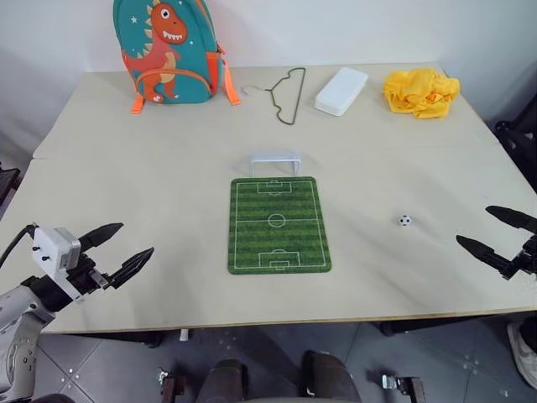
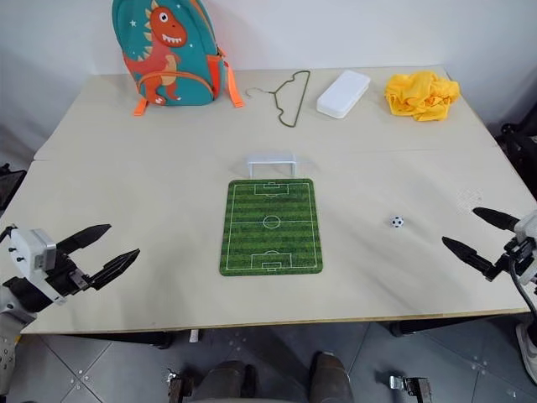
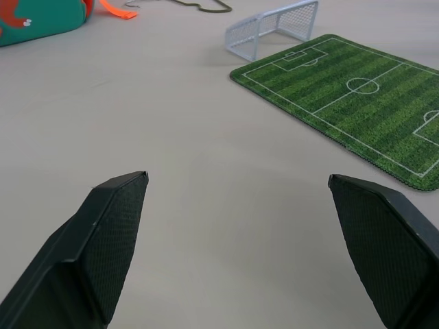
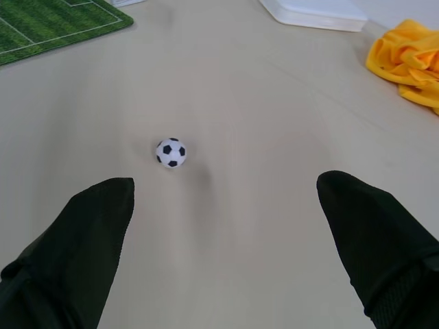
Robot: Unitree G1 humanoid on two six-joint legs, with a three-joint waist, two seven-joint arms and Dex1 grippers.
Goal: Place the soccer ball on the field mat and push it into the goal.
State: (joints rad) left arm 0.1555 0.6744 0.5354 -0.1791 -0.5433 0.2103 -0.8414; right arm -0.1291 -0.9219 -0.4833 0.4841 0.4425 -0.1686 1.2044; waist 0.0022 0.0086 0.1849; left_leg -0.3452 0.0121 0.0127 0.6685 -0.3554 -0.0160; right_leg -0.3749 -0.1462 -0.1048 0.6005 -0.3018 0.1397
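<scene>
The tiny soccer ball [image 1: 405, 221] looks light, hard and roll-prone on the bench [image 1: 151, 168], so the spread, empty right hand [image 1: 497, 234] should pinch it across its middle.

The top of the backpack [image 1: 168, 50] is running past the picture's edge. The right gripper [image 1: 497, 232] is being cut off at its wrist, and the desk [image 1: 126, 168] corners too.

White soccer ball [image 1: 405, 221] with black patches; green-striped field mat [image 1: 278, 224], white lines; white goal [image 1: 275, 162]; teal backpack [image 1: 166, 50], orange dinosaur; yellow cloth [image 1: 421, 91]; beige desk [image 1: 151, 168].
</scene>
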